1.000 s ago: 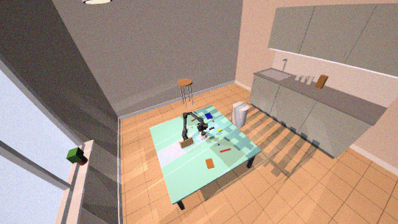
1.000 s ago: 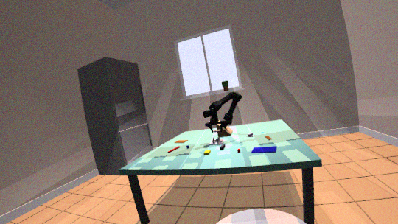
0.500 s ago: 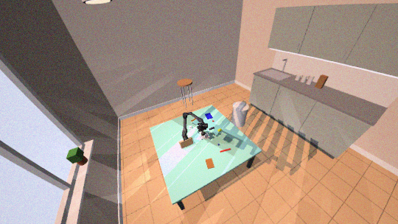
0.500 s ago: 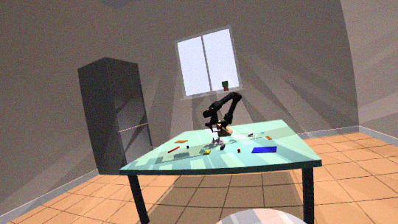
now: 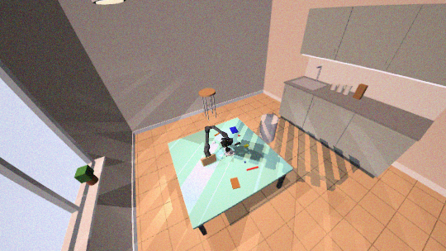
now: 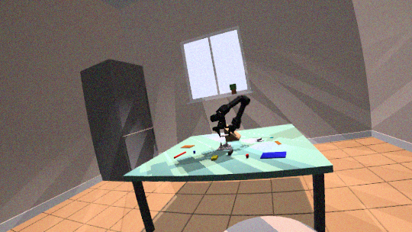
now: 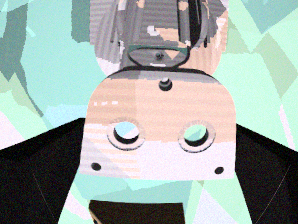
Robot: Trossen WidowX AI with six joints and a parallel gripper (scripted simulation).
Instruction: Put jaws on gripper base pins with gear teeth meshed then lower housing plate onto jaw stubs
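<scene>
The pale housing plate, rounded and two-holed, overlaps the gripper base in view.

Looked matt and smooth, like pale plastic, on the plate; dull and wooden on the stool seat.

I can read no text, label, brand, number or sign on anything in any of my three views.
</scene>
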